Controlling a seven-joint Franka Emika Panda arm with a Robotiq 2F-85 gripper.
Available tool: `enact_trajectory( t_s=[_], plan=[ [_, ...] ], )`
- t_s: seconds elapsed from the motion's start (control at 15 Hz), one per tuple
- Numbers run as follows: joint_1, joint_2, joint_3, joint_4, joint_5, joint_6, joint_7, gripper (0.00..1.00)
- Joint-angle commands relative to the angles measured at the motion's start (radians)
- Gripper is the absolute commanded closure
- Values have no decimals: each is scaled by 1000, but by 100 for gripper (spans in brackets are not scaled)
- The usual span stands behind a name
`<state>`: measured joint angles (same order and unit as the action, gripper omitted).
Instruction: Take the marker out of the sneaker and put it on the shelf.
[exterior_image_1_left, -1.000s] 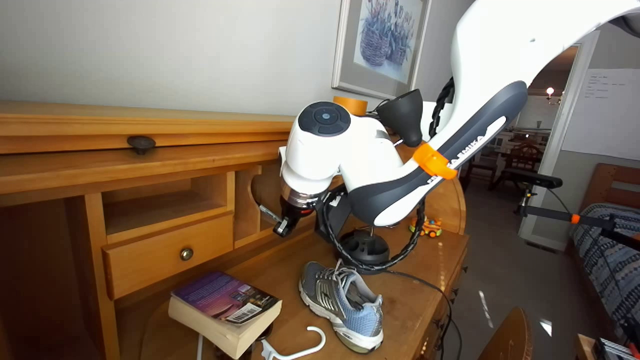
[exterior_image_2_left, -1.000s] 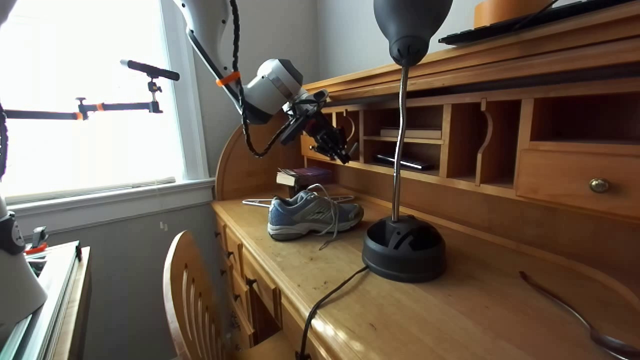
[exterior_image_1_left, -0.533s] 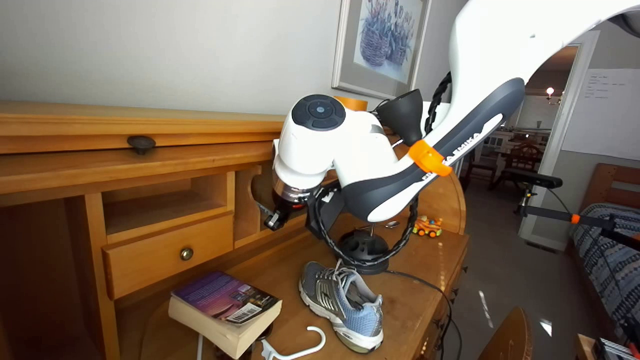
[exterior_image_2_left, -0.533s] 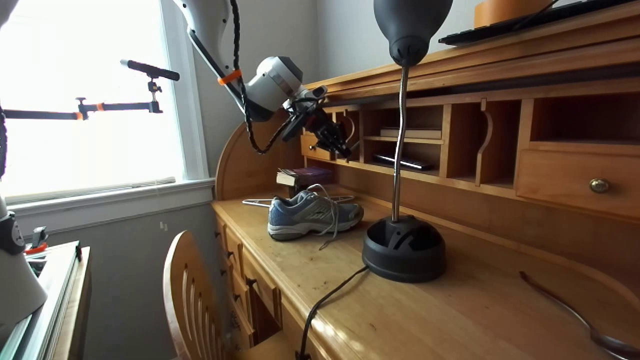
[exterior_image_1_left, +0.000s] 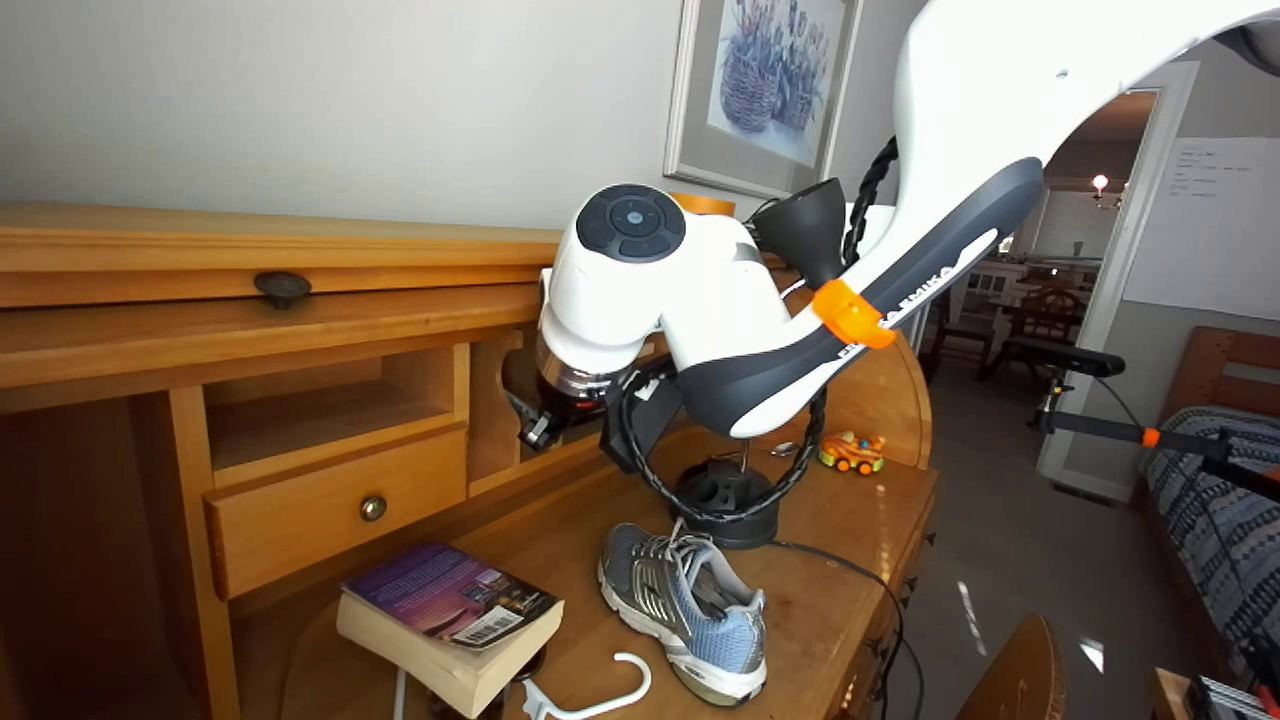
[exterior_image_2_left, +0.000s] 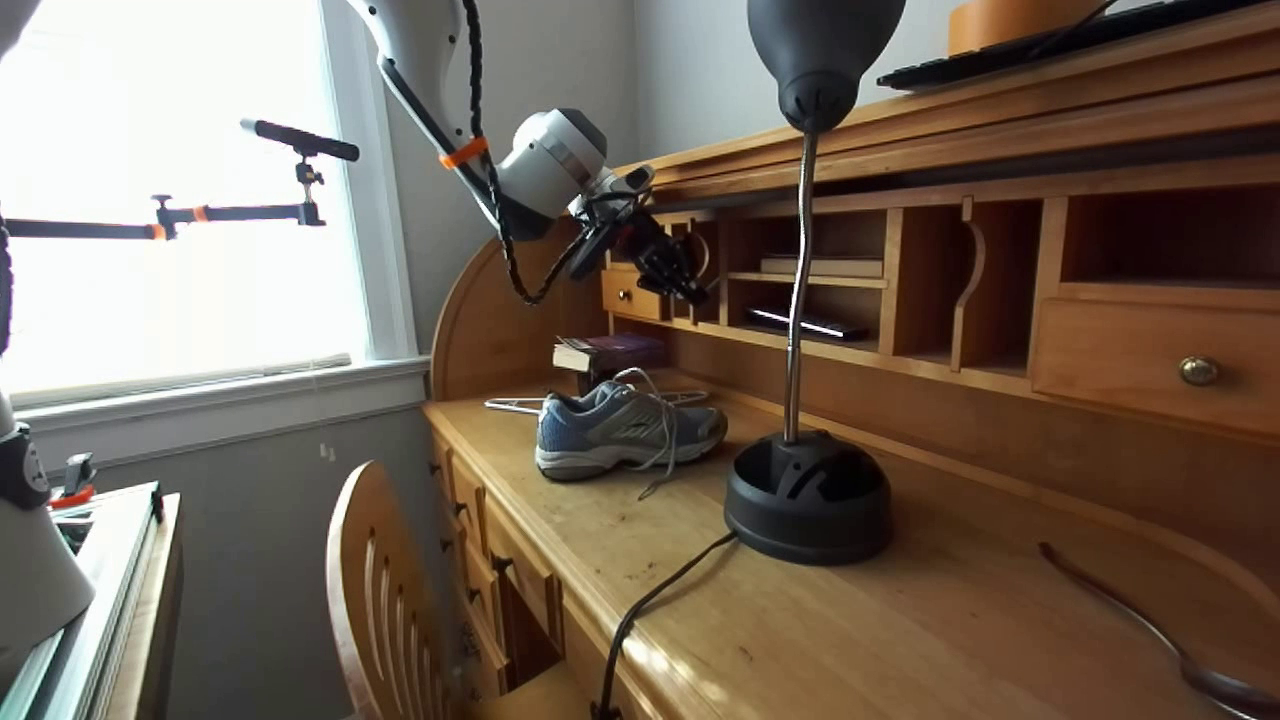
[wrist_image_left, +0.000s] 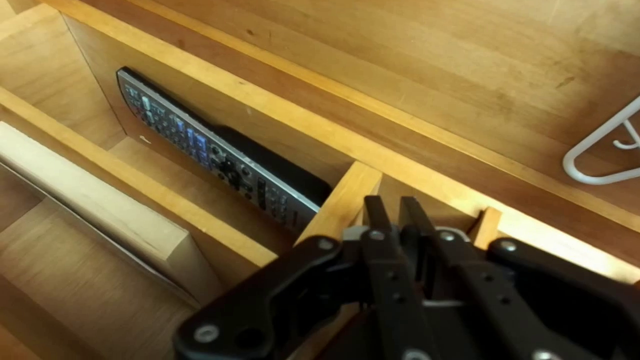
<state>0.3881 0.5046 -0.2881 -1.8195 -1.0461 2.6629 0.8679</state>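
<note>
A robot's hand (wrist_image_left: 394, 206) clamps a marker (wrist_image_left: 353, 233), which shows on both sides of the grip in the wrist view, in front of the wooden shelf (exterior_image_2_left: 806, 280) at the back of the bench (exterior_image_2_left: 950, 600); whether either touches the wood cannot be told. A remote control (wrist_image_left: 215, 155) lies within the shelf, one level below a pale book (exterior_image_2_left: 835, 267). The grey-and-blue sneaker (exterior_image_1_left: 665, 600) (its toe pointing toward the shelf) sits on the bench, well apart from the hand, near a black lamp (exterior_image_2_left: 808, 538) and a purple-covered book (exterior_image_1_left: 430, 590).
</note>
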Motion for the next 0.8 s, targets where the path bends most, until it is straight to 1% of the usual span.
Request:
enact_trajectory(
  t_s=[0.0,0.27,0.67,0.73],
  plan=[
    [26,35,-22,33,-60,7,63,97],
    [46,64,-43,70,-148,17,93,97],
    [66,105,-74,118,-291,13,189,96],
    [67,105,-76,116,-307,12,202,63]
  ],
)
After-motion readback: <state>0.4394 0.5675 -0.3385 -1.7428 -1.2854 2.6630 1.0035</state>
